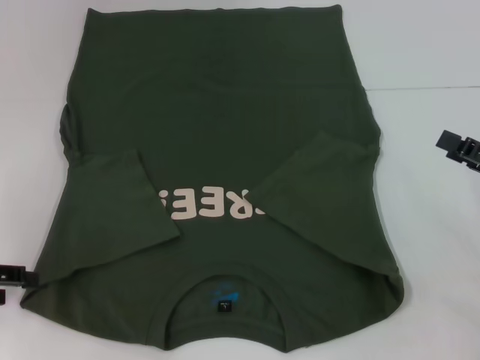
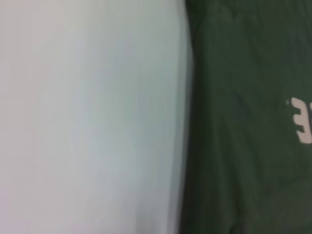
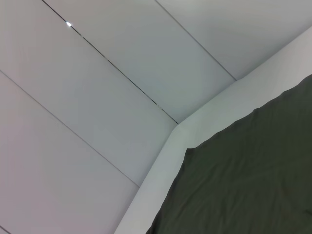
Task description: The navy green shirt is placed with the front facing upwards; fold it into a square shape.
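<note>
The navy green shirt [image 1: 217, 135] lies front up on the white table [image 1: 427, 247], its collar and black tag [image 1: 224, 306] nearest me. Both sleeves are folded inward over the chest and cover the ends of the pale lettering [image 1: 201, 205]. My left gripper [image 1: 11, 277] sits at the shirt's near left corner, just off the cloth. My right gripper [image 1: 459, 148] hovers over bare table, well clear of the shirt's right side. The left wrist view shows the shirt's edge [image 2: 243, 122] with a bit of lettering. The right wrist view shows a shirt corner [image 3: 248, 180].
The white table surface [image 2: 87, 117] extends to the left and right of the shirt. In the right wrist view the table's edge [image 3: 195, 131] shows, with a pale panelled floor or wall [image 3: 97, 87] beyond it.
</note>
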You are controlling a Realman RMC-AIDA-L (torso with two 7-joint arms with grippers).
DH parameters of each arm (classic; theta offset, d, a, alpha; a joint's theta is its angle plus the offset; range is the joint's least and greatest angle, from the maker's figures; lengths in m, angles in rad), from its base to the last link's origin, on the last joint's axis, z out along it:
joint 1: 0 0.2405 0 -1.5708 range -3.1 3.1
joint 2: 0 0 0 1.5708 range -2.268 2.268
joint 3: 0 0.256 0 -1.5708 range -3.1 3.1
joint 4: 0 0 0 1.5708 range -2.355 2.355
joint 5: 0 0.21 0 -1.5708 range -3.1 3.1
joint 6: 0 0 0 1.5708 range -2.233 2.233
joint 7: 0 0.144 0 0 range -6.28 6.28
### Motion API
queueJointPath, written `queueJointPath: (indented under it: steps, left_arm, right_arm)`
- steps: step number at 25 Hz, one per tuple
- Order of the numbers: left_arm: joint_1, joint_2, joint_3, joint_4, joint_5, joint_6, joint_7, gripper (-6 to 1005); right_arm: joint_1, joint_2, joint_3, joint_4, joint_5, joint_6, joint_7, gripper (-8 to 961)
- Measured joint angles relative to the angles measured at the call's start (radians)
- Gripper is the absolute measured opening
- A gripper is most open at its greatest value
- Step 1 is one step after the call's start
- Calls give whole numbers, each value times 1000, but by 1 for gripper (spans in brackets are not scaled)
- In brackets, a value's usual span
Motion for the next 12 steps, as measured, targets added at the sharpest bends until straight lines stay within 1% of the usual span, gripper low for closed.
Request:
queueJointPath:
  steps: [10,12]
  left_arm:
    - [-10,-13,16,-3,4,-33,-1,803]
    - [-8,-18,35,-4,4,-50,2,802]
  right_arm:
    - [-3,4,5,0,-22,6,-1,931]
    - [-4,5,3,0,-22,7,-1,931]
